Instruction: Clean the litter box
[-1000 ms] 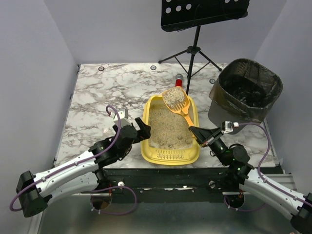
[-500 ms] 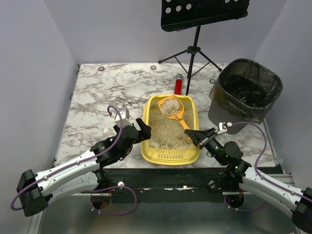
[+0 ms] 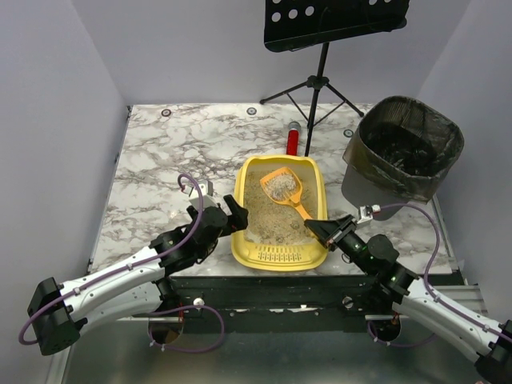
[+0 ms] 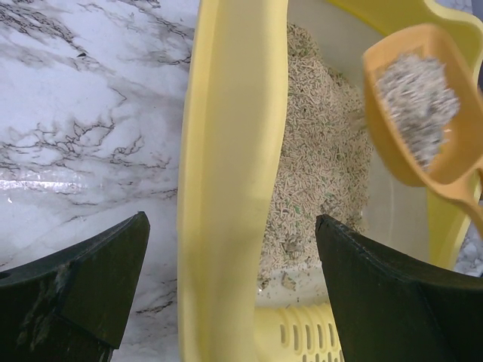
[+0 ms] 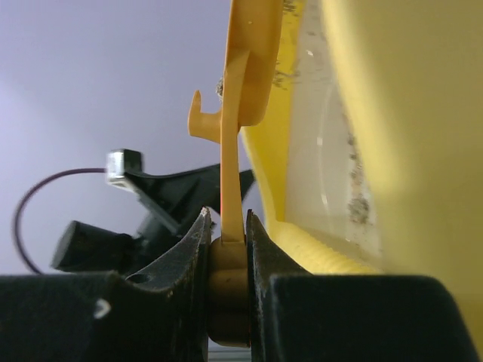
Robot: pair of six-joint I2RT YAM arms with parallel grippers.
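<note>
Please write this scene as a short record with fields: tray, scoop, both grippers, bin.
litter box: yellow rectangular plastic tray, beige litter inside
scoop: small orange plastic scoop, holding grey litter, above the tray
left gripper: open, jaws either side of tray wall
right gripper: shut on scoop handle
bin: black lined bin, right of tray

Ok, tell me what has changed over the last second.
The right gripper, shut on the scoop by its handle, lowered it, loaded, over the far half of the litter box. The left gripper stayed open astride the box's left wall; box and black bin did not move.
</note>
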